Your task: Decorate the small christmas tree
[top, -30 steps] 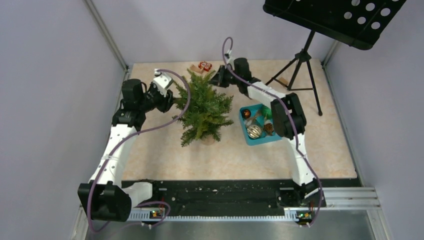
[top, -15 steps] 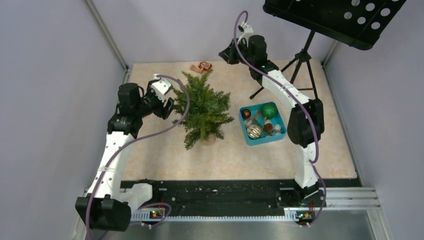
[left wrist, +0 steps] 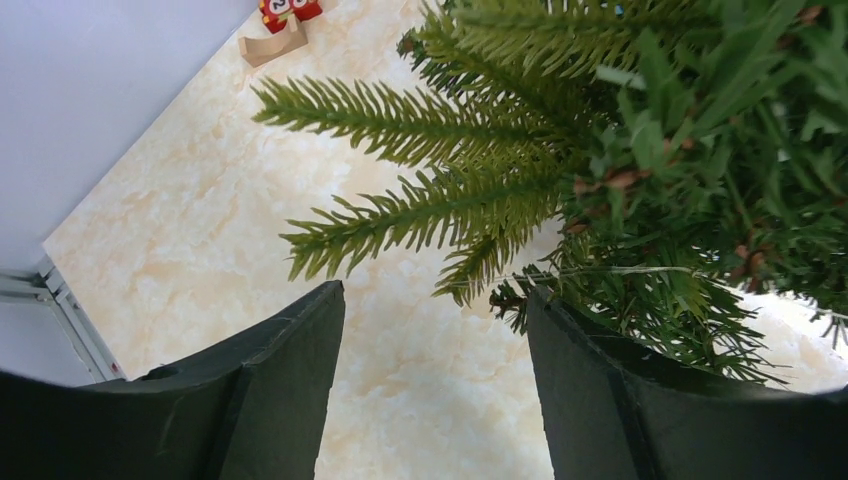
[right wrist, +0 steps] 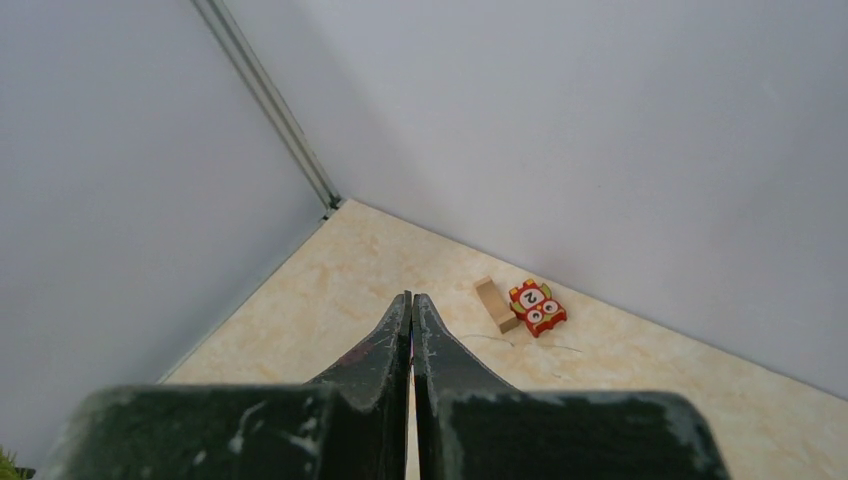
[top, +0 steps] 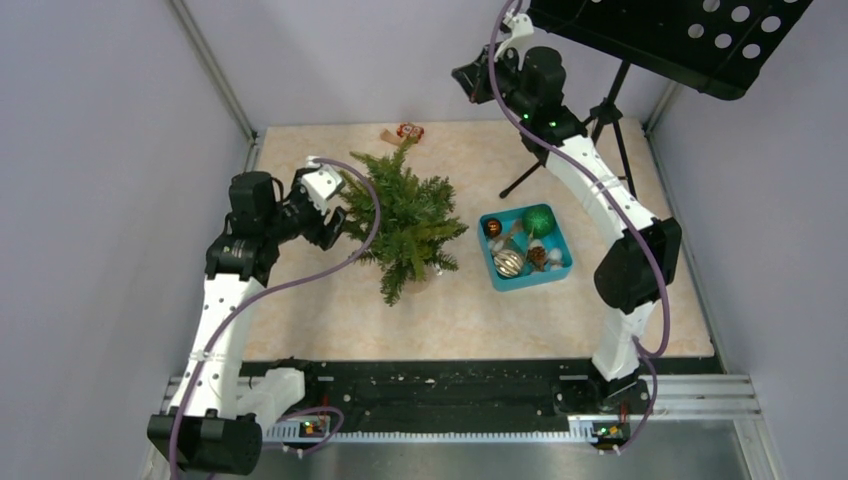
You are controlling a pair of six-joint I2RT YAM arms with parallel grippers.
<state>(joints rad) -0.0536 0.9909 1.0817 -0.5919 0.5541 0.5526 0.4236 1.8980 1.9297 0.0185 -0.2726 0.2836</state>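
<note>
The small christmas tree (top: pixel 410 215), dark green and leaning a little, stands mid-table with no ornaments showing on it. My left gripper (top: pixel 337 218) sits at the tree's left side, open and empty. In the left wrist view, the dark fingers (left wrist: pixel 290 380) of the left gripper (left wrist: pixel 435 300) stand wide apart over bare table, with the tree's branches (left wrist: pixel 650 130) above and brushing the right finger. My right gripper (top: pixel 463 78) is raised high near the back wall, shut. In the right wrist view the right gripper (right wrist: pixel 411 298) has its jaws pressed together.
A teal tray (top: pixel 531 282) right of the tree holds several ornaments, among them a green ball (top: pixel 540 220). A red numbered toy (right wrist: pixel 537 307) and a wooden block (right wrist: pixel 494 303) lie by the back wall. A black music stand (top: pixel 600 130) stands at the back right.
The left gripper opened and drew back from the tree's left side. The right arm lifted up and back from the treetop, staying shut. The tree shifted slightly.
</note>
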